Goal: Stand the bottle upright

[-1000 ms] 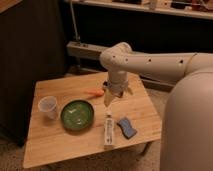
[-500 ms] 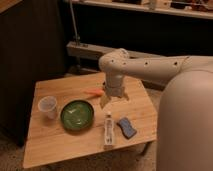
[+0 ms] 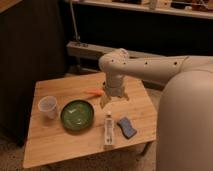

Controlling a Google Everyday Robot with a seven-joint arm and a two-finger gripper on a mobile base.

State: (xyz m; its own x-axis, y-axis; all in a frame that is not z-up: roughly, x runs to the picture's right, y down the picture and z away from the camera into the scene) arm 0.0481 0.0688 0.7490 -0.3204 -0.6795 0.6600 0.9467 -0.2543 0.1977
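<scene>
The bottle (image 3: 108, 130) lies on its side on the wooden table (image 3: 60, 145), cap pointing to the far side, between the green bowl (image 3: 77, 114) and the blue block (image 3: 127, 127). It is slim, pale and whitish with a light label. My gripper (image 3: 114, 98) hangs from the white arm above the table, behind the bottle's cap end and apart from it.
A translucent cup (image 3: 48, 107) stands upright at the left of the bowl. An orange carrot-like item (image 3: 93, 92) lies just left of the gripper. The table's front edge is close to the bottle's base. A dark cabinet stands at the left.
The arm has shifted slightly left and down toward the table. The bottle, bowl, cup and block have not moved.
</scene>
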